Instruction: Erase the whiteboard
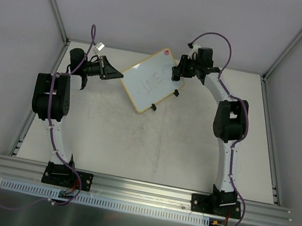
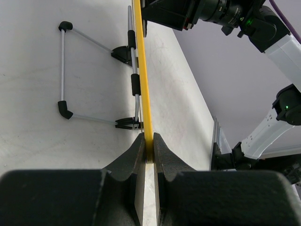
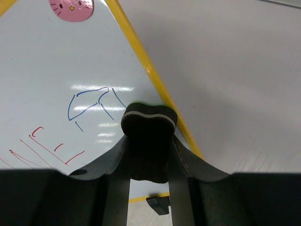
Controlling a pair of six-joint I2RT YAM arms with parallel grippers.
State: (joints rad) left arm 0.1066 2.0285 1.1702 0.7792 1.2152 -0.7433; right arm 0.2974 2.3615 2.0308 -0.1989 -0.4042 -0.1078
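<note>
**Board pinched at the left, eraser gripped at the right**

Underneath everything, a pale scuffed table (image 1: 151, 148), with both arm bases bolted along its near edge. At its far middle, turned cornerwise, the whiteboard (image 1: 147, 83): white face, thin yellow rim, rounded corners. Reaching in from either side, the left arm (image 1: 54, 102) and the right arm (image 1: 228, 120), each bent inward toward the board.

At the board's left edge, the left gripper (image 2: 148, 139). Pressed together on the yellow rim, one dark finger on each face, with no gap showing beside the rim. Seen edge-on in that wrist view, so flat or lifted cannot be told. To one side of the rim, a thin wire stand (image 2: 62, 66), hinged to the board at two black clips (image 2: 123, 52).

Over the board's right edge, near the right-hand corner, the right gripper (image 3: 149, 141). Pinches a black bow-shaped eraser (image 3: 149, 127) between its fingers, with the eraser's end over the white face just beside the rim. Touching the surface or just off it: cannot tell.

On the face, just left of the eraser, blue strokes (image 3: 91, 101). Lower and further left, red strokes (image 3: 42, 146). At the far corner, a small pink sticker (image 3: 70, 9).
</note>
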